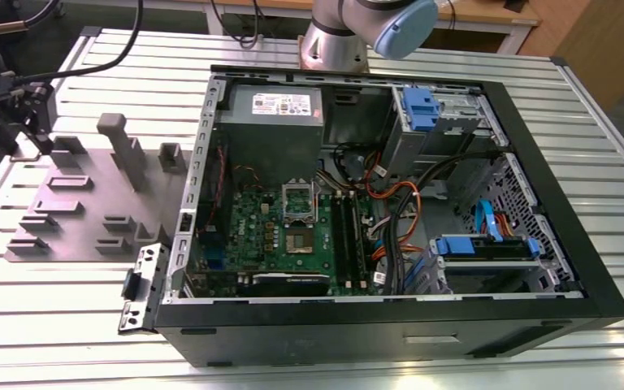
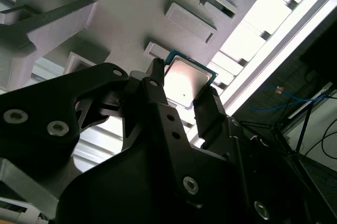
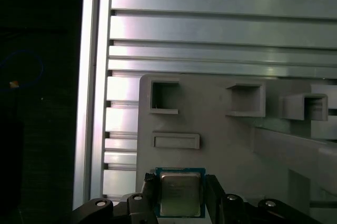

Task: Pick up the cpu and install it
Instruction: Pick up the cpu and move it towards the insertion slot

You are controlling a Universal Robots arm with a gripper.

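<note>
Exterior view: A table [image 1: 74,325] of silver metal slats carries an open black computer case [image 1: 399,333] lying on its side. Inside it sits a green motherboard [image 1: 290,231] with an oblong silver socket frame [image 1: 298,197] near its middle. On the exterior view's left of the case, a flat grey tray [image 1: 84,203] with raised blocks rests on the table. The robot arm's silver base [image 1: 334,45] stands on the far side of the case.

Second wrist view: The black gripper [image 2: 183,82] is seen from behind, reaching toward the grey tray [image 2: 131,3]. Its jaws are closed on the cpu [image 2: 187,79], one jaw pressed to each of two opposite edges. The chip sits right at the jaw tips, its silvery metal top facing the camera and a thin green rim showing along one edge. It is over the tray, near a small raised frame. Bright table slats [image 2: 253,40] lie past the tray's edge.

First wrist view: The cpu [image 3: 180,195] again sits squarely between the tips of the gripper [image 3: 180,190], pinched from both sides with its metal top toward the camera. The grey tray [image 3: 221,145] lies under it, with a low oblong block [image 3: 176,140] just beyond the chip and open square pockets farther on. The slatted table [image 3: 210,24] lies past the tray. The chip is held clear of the tray.
</note>
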